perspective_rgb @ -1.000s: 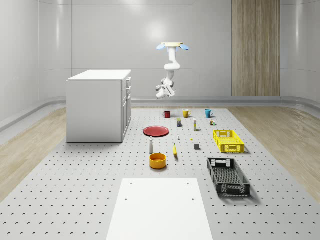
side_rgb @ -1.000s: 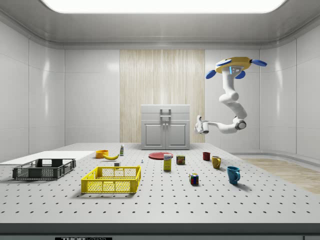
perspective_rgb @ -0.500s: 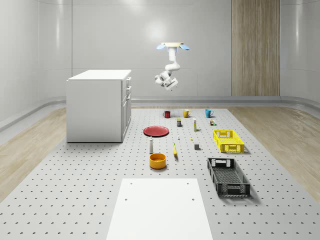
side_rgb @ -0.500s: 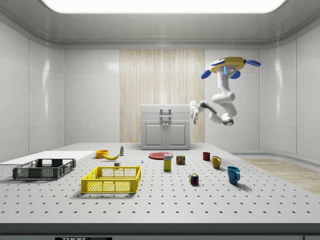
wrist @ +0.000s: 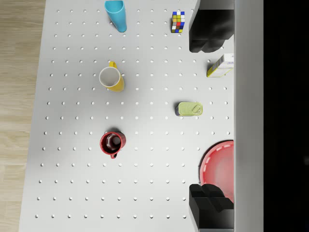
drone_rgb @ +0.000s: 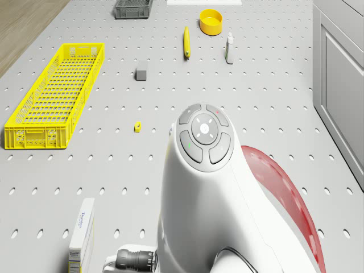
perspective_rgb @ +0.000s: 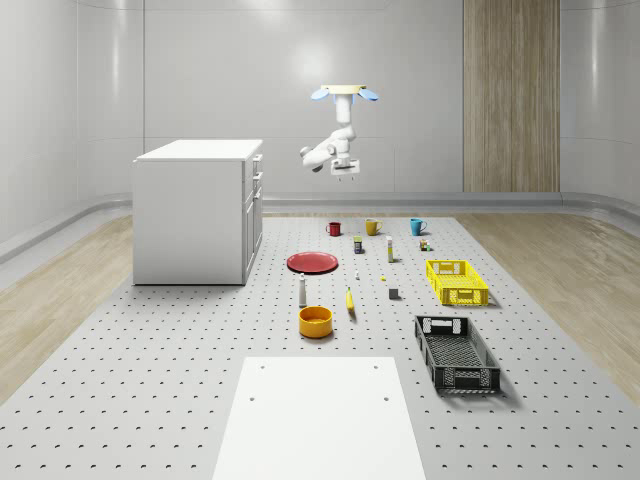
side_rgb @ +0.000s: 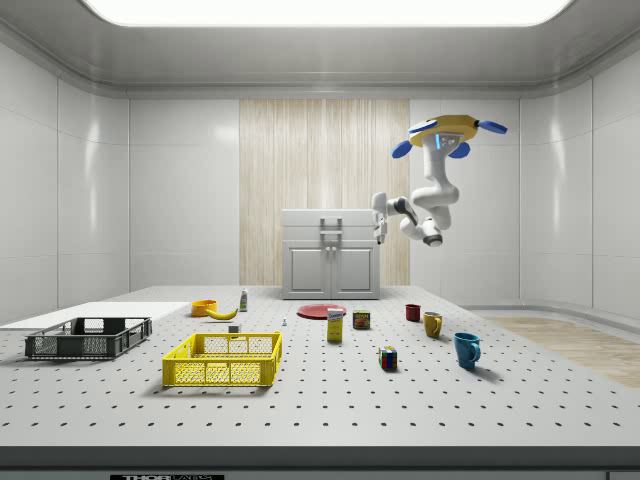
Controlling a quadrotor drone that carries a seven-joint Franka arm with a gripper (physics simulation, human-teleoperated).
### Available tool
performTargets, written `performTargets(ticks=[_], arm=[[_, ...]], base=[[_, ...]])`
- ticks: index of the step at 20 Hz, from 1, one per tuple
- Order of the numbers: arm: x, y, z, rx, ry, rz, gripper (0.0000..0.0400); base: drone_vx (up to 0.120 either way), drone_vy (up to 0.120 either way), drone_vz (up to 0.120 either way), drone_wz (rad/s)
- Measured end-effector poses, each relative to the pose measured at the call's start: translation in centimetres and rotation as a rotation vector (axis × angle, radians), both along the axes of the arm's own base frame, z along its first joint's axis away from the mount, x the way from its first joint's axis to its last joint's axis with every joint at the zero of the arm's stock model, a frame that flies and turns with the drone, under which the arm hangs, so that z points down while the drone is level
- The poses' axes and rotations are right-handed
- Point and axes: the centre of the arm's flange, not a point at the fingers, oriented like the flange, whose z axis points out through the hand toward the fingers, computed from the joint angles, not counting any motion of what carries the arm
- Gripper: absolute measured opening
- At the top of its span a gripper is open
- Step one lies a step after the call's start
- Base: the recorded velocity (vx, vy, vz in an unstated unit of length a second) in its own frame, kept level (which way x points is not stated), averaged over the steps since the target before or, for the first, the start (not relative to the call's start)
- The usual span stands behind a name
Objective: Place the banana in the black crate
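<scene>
Banana lies flat on the perforated table, far below the gripper and well forward of it, toward the near end of the table, with nothing touching it. Just beside it sit an orange bowl and a small white bottle. The black crate stands farther still from the gripper, nearer the table's front edge, well apart from the banana, while a yellow crate lies between crate and hand.

The drone hovers high over the far end of the table, roughly above the red plate and the row of mugs. Its arm is folded beneath it, and the gripper points down, fingers spread wide with nothing between them.

From here the whole descent is yet to do, so I judge the risks lie in the approach. Coming down short would bring the hand onto the red mug, the tin or the plate. At the banana itself, the bowl and bottle crowd one side; an off-line reach could knock them, or nudge the fruit so it rolls out from the closing fingers.
</scene>
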Motion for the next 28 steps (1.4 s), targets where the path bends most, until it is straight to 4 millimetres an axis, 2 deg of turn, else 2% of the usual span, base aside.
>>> performTargets(ticks=[5,28], arm=[[0.00,-0.46,-0.05,-0.047,0.002,-0.001,0.0400],[-0.01,-0.77,-0.07,-0.078,0.003,-0.001,0.0400]], base=[[0.120,-0.104,0.000,0.000],[0.120,0.000,0.000,0.000]])
